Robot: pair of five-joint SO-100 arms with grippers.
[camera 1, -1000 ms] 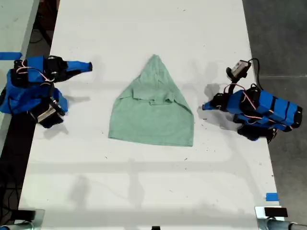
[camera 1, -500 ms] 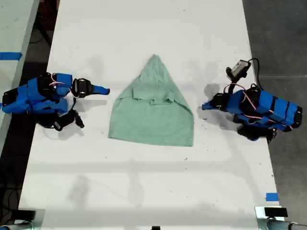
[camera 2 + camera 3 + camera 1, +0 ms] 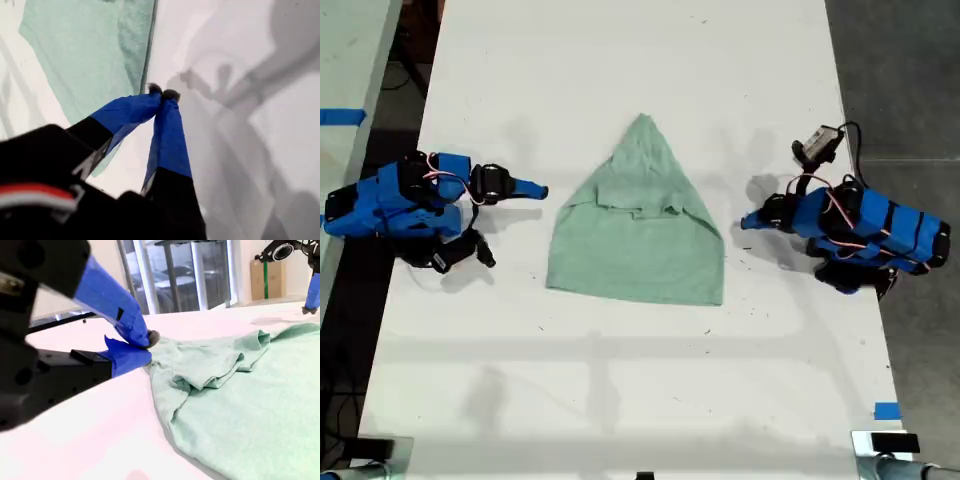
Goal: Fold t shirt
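Observation:
The pale mint-green t shirt (image 3: 638, 240) lies on the white table (image 3: 620, 390), folded to a point at its far end, with a straight hem nearer the camera. My first gripper (image 3: 747, 222) rests shut and empty at the exterior view's right, a short way off the shirt's edge (image 3: 85, 50); its fingertips (image 3: 171, 95) touch each other. My second gripper (image 3: 534, 187) lies low on the table at the exterior view's left, shut and empty, pointing at the shirt's folded sleeve (image 3: 220, 365). Its tips (image 3: 150, 337) stop just short of the cloth.
Blue tape marks sit at the table's near corner on the exterior view's right (image 3: 886, 410) and on a neighbouring surface at its left (image 3: 342, 116). The first arm (image 3: 312, 290) shows beyond the shirt in the second wrist view. Dark floor (image 3: 900, 70) borders the table.
The second arm swung round from facing away and stretched its gripper toward the shirt; for the last half second it has held still. The first arm and the shirt have not moved.

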